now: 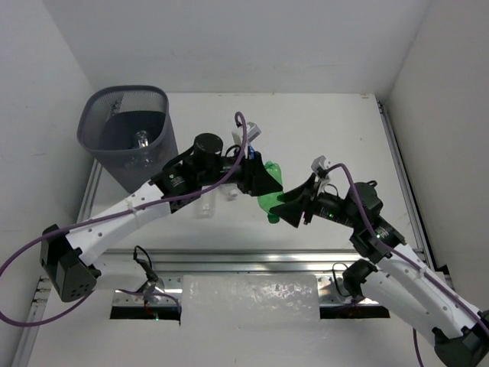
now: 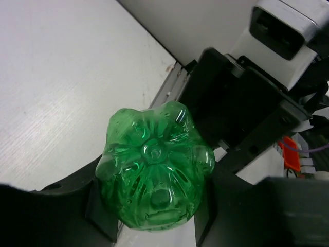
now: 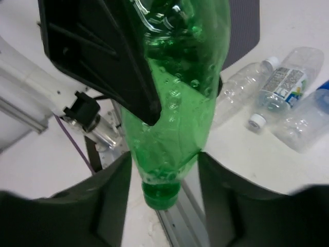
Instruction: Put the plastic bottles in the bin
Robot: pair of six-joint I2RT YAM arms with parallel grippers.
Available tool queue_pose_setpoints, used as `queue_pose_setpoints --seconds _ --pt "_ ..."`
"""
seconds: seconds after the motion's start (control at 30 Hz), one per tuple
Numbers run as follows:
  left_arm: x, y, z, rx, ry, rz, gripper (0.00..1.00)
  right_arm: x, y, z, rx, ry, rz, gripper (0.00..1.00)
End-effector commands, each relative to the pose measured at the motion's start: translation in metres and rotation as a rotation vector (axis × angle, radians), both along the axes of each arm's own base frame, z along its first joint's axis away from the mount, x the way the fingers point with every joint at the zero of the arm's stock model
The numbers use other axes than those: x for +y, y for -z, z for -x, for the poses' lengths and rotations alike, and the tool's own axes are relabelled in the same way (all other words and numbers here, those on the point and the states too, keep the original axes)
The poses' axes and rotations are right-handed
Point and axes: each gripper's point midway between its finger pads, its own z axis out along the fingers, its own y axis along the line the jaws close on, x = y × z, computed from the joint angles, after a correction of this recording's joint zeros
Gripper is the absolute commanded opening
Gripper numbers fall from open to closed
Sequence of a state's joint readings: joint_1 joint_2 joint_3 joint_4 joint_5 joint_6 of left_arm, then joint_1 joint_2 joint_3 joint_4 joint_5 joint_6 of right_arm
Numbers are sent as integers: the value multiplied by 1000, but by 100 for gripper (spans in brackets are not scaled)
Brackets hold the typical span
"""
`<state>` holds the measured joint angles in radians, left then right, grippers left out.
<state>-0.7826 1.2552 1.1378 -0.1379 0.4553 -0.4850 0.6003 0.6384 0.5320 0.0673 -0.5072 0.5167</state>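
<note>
A green plastic bottle (image 1: 270, 197) hangs in the air between my two grippers, over the middle of the table. My left gripper (image 1: 262, 180) is shut on its base end; the left wrist view shows the ribbed green base (image 2: 153, 165) pressed between both fingers. My right gripper (image 1: 296, 208) is closed on the bottle near the cap end. In the right wrist view the green neck and cap (image 3: 160, 191) sit between the fingers. The dark wire-mesh bin (image 1: 114, 149) stands at the far left with a clear bottle (image 1: 141, 139) inside.
Three clear bottles (image 3: 280, 90) lie together on the table in the right wrist view, one with a printed label. In the top view a clear bottle (image 1: 206, 205) lies under the left arm. A metal rail (image 1: 252, 256) runs along the near table edge.
</note>
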Motion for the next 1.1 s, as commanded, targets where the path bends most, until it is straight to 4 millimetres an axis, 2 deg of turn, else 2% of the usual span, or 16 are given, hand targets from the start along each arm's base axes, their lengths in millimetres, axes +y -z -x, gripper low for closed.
queue_pose_setpoints --seconds 0.0,0.03,0.1,0.2,0.23,0.4,0.43,0.5,0.53,0.6,0.63,0.67,0.7,0.73,0.9,1.07 --pt "-3 -39 -12 -88 -53 46 0 5 -37 11 -83 -71 -65 58" --pt "8 -43 -32 -111 -182 14 0 2 -32 7 -67 -39 -54 98" --pt "38 -64 -52 -138 -379 -34 0 -11 -20 -14 -35 112 -22 99" --pt "127 -96 -97 -183 -875 -171 0 -28 16 -34 81 275 83 99" --pt "173 -107 -113 -197 -1074 -206 0 -35 32 -39 122 322 134 99" --pt "294 -148 -131 -207 -1423 -254 0 -36 73 -56 218 373 259 99" --pt "326 -151 -135 -205 -1534 -287 4 -35 73 -63 207 392 254 99" --pt "353 -147 -139 -197 -1620 -348 14 -34 87 -74 219 418 280 99" --pt "375 -140 -143 -183 -1689 -397 36 -33 86 -83 201 441 277 99" --pt "401 -134 -149 -175 -1754 -412 60 -29 94 -101 207 466 336 99" --pt "407 -123 -155 -157 -1745 -424 82 -28 98 -110 204 476 371 99" --pt "413 -121 -157 -151 -1750 -418 88 -24 85 -125 184 498 371 99" --pt "423 -118 -159 -142 -1776 -409 93 -19 111 -136 231 497 447 99" --pt "427 -113 -163 -128 -1776 -420 100 -11 98 -153 211 514 444 99" --pt "435 -102 -168 -94 -1769 -465 100 6 140 -206 313 573 607 99" --pt "403 -105 -159 -109 -1593 -364 100 32 185 -249 419 558 730 95"
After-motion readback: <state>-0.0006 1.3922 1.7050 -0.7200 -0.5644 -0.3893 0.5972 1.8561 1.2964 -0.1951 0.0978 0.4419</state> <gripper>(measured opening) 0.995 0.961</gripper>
